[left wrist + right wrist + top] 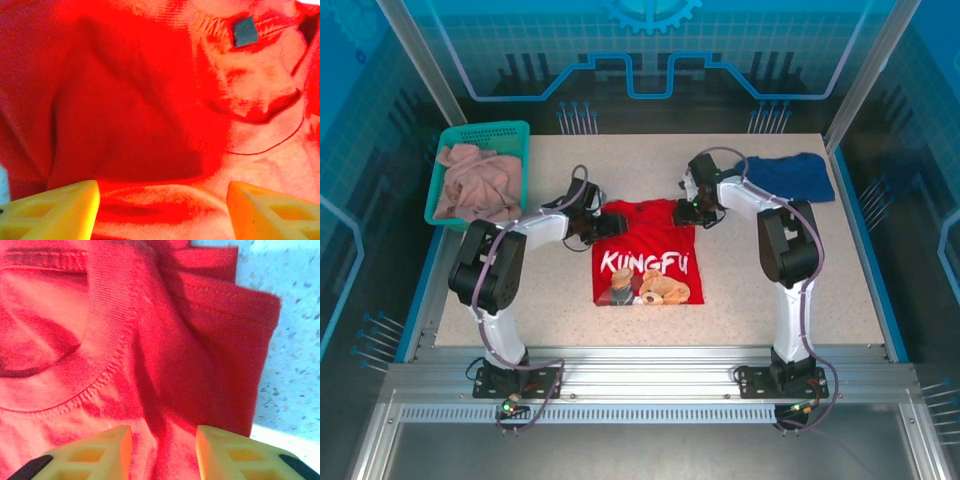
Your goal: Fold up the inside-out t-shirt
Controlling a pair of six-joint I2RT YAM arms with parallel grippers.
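Top external: speckled beige tabletop point(770, 280) is sitting inside a blue-lit enclosure w/ glowing line-patterned walls point(650, 60); an aluminium frame point(640, 385) is running along the near edge, carrying both arm bases. The red t-shirt point(645, 265) is lying mid-tabletop, folded to a narrow rectangle, print facing up. Left end effector point(603, 225) is reaching over its far-left corner, right end effector point(692, 208) over its far-right corner. A teal basket point(485, 130) is standing at the far left, holding a pinkish-beige garment point(475, 185); a dark blue t-shirt point(790, 175) is lying far right, apart from the red one.

Left wrist: yellow fingers point(55, 210) are standing wide apart over red cloth, nothing pinched between them; a grey label point(245, 31) is showing by the neckline point(260, 112).

Right wrist: fingers point(95, 455) are standing partly apart above the cloth beside the collar seam, gripping nothing as far as visible; can't tell if the tips are touching the fabric. A folded sleeve point(235, 315) is overlapping onto bare tabletop at right.
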